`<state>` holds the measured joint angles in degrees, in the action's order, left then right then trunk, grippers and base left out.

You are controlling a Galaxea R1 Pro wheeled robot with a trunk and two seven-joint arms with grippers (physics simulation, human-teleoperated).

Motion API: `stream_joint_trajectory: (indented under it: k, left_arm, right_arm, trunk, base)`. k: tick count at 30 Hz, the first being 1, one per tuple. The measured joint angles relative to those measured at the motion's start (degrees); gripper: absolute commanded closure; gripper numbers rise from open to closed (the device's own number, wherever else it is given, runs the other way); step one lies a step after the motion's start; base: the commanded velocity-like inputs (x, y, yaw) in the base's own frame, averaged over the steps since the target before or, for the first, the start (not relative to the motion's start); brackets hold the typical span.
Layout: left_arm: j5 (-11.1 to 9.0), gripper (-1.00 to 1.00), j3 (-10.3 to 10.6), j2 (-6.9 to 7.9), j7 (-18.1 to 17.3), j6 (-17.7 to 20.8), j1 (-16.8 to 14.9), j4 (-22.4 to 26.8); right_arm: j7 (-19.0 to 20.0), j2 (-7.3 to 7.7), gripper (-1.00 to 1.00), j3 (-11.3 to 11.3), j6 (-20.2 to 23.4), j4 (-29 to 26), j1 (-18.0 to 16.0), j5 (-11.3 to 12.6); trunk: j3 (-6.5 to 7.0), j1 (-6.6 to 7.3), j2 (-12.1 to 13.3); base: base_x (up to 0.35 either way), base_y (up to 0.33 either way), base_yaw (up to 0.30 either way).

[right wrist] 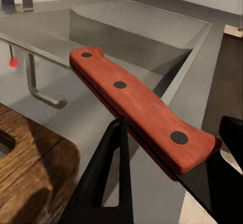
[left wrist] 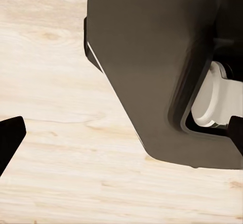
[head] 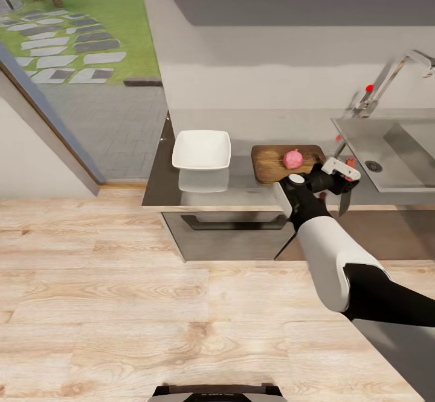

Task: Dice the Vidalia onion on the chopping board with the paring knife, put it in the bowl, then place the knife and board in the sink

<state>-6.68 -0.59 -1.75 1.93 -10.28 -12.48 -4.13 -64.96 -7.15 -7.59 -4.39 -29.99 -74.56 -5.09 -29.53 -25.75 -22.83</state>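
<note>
**A:** Where's the knife point(right wrist: 142, 110) right now?

**B:** In the right tool point(right wrist: 172, 148), clamped by the red handle, blade pointing down past the front edge of the desk point(head: 241, 191). In the head view it sits just beside the right end of the board point(head: 287, 163), between the board and the sink point(head: 386, 148).

**A:** And the onion point(head: 293, 159)?

**B:** Resting on the board, whole, near its middle. The bowl point(head: 202, 149) stands apart to the left on the same desk.

**A:** How do you expect it all to handle?

**B:** The knife looks light and stiff. The handle is flat and smooth with three rivets, so I'd judge it could twist between the fingers if the blade meets resistance. Holding it mid-handle, as now, seems the sound spot. The onion is round and likely firm with a slick skin, so it may roll away under the first cut.

**A:** The left tool point(left wrist: 121, 133)?

**B:** Spread wide with nothing in it, hanging over the wooden floor point(left wrist: 61, 148) beside the robot's dark base point(left wrist: 152, 67).
</note>
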Motion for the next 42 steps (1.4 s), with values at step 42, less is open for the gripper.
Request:
stream_joint_trajectory:
  k: [42]
  left_arm:
    - [0.0, -1.0, 0.0, -0.23, 0.0, 0.0, 0.0, 0.0]
  right_arm:
    - [4.0, 2.14, 1.0, -0.3, -4.5, 9.1, 0.0, 3.6]
  trunk:
    - [0.0, 0.0, 0.0]
  base:
    - [0.0, 0.0, 0.0]
